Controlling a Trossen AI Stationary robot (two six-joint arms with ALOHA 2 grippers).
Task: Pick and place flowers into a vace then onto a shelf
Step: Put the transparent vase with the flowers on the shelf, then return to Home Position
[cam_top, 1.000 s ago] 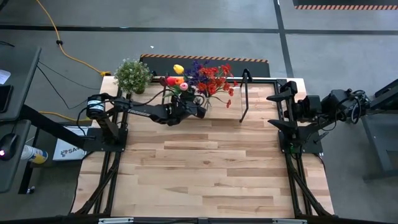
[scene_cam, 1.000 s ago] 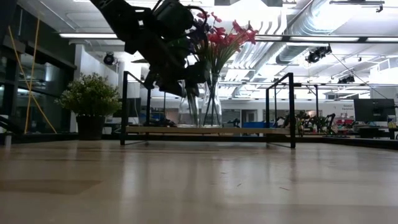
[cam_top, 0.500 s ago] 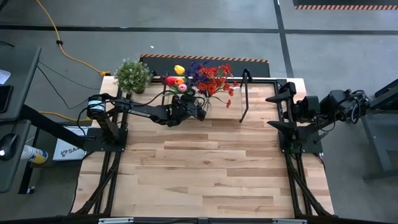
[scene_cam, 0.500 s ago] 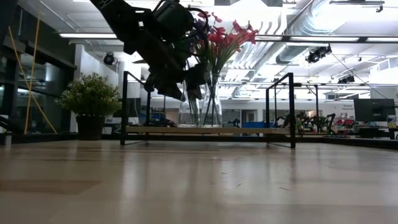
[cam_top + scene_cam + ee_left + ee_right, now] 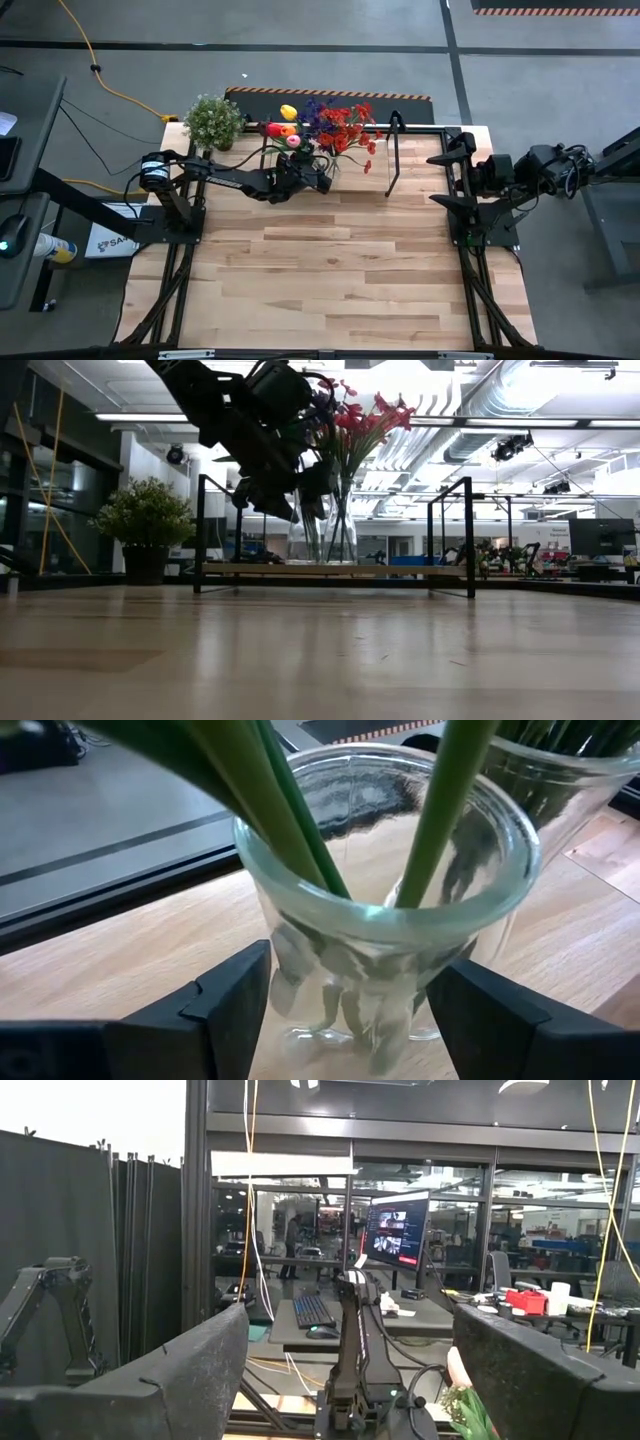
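A clear glass vase [image 5: 385, 925] with green stems stands between the fingers of my left gripper [image 5: 350, 1015]. Its yellow, orange and pink tulips [image 5: 287, 127] show from above. The left gripper [image 5: 318, 175] reaches in from the table's left, over the shelf [image 5: 330, 569] at the far edge. In the low view the vase [image 5: 305, 535] seems to have its base on the shelf board. A second vase [image 5: 342, 525] with red and purple sprays [image 5: 348, 128] stands beside it. My right gripper [image 5: 447, 177] waits open at the table's right edge. My left gripper has the vase's narrow waist [image 5: 292, 975], just under the flared rim, between its two fingers [image 5: 235, 1010], one on each side. The fingers come in slanting downward from the table's left. The vase stays upright, and its base appears to rest on the shelf board.
A bushy potted plant [image 5: 213, 120] stands at the far left corner, left of the shelf. The shelf's black upright loop [image 5: 393, 152] rises at its right end. The plank tabletop [image 5: 340, 270] stretches toward the near edge.
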